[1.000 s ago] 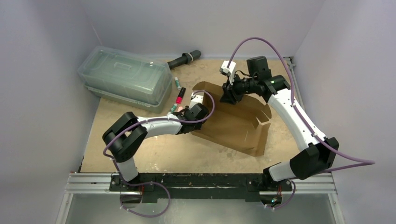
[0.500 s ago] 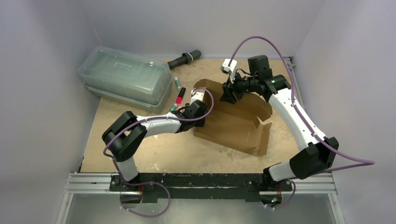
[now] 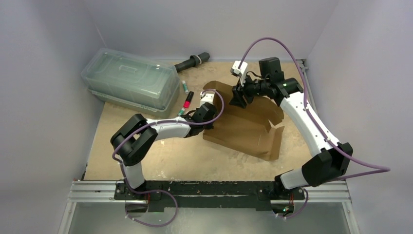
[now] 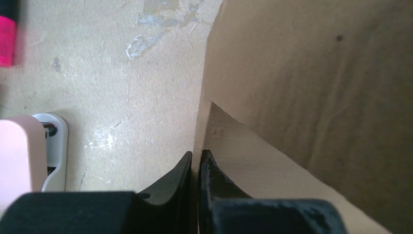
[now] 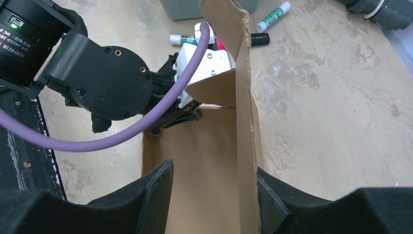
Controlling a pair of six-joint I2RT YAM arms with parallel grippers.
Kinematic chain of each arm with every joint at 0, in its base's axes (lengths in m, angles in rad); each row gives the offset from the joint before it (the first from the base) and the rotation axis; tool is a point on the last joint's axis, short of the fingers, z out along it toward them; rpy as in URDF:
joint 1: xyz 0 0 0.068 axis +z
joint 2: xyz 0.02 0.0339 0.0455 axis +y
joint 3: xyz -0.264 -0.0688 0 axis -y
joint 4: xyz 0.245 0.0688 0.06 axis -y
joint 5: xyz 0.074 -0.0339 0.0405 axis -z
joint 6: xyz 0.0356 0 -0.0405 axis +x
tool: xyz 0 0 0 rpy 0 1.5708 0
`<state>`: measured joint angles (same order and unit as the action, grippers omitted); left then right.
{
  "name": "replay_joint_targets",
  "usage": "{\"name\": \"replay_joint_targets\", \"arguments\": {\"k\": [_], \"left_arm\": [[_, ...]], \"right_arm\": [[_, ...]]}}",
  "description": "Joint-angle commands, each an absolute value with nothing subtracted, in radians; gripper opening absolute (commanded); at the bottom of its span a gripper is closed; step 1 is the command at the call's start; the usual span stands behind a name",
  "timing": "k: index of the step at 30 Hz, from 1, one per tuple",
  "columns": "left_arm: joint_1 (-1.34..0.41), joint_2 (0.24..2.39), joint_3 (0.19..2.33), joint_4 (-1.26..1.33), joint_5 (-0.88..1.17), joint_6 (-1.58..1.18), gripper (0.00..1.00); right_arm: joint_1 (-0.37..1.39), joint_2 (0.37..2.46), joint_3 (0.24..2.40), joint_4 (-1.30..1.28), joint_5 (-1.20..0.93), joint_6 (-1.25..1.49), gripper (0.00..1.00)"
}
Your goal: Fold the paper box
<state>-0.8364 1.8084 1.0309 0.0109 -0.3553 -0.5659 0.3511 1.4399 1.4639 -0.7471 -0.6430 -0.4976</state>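
Box (image 3: 243, 129) sits ctr-right on the bench (image 3: 160, 151). It's part folded: base panel flat, walls raised on the L, far and R sides, notched tabs showing at the near-R corner. Plain brown cardboard, open on top.

L jaws are pressed together on the edge of the box's L wall. In the L wrist view both black L fingers (image 4: 170, 183) sit tight on either side of the thin sheet, no gap showing. L arm (image 3: 165, 129) lies low over the bench, reaching in from the L.

R jaws are spread and hang over the far end of the box. In the R wrist view the upright far wall stands btw the R fingers (image 5: 156, 195), nearer the one on that view's right. Can't tell if it touches. Nothing is clamped there. R arm (image 3: 311, 126) curves in from the R side, wrist bent down.

Just L of the box, close to the L jaws, lie a pink marker (image 3: 187, 101) and a green-capped marker (image 3: 185, 87), apart from the cardboard. Further back-L is a clear plastic tub (image 3: 130, 80) w/ lid on. A black cylinder (image 3: 192, 62) lies at the bench's far edge. Purple cables (image 3: 272, 44) loop off both wrists.
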Motion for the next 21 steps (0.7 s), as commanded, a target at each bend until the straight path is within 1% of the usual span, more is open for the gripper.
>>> {"name": "replay_joint_targets", "arguments": {"k": [1,3,7,10,13,16,17,21], "left_arm": [[-0.838,1.814,1.048,0.046,-0.381,-0.566,0.0],[-0.839,1.79,1.031,0.029,-0.411,-0.585,0.0],[-0.842,1.722,0.983,0.007,-0.431,-0.645,0.0],[-0.847,1.683,0.939,0.021,-0.408,-0.712,0.0],[-0.85,1.674,0.915,0.016,-0.39,-0.786,0.0],[-0.85,1.678,0.9,0.009,-0.365,-0.849,0.0],[-0.851,1.681,0.9,0.002,-0.362,-0.87,0.0],[-0.856,1.681,0.889,-0.059,-0.381,-0.951,0.0]], "right_arm": [[0.333,1.443,1.502,-0.737,-0.641,-0.499,0.58],[0.289,1.438,1.536,-0.738,-0.665,-0.5,0.61],[0.126,1.443,1.64,-0.736,-0.746,-0.488,0.72],[0.009,1.431,1.658,-0.697,-0.77,-0.465,0.74],[-0.097,1.414,1.608,-0.669,-0.776,-0.454,0.74],[-0.172,1.364,1.523,-0.751,-0.89,-0.555,0.75],[-0.179,1.332,1.48,-0.782,-0.895,-0.591,0.75],[-0.236,1.184,1.291,-0.788,-0.773,-0.585,0.76]]}}
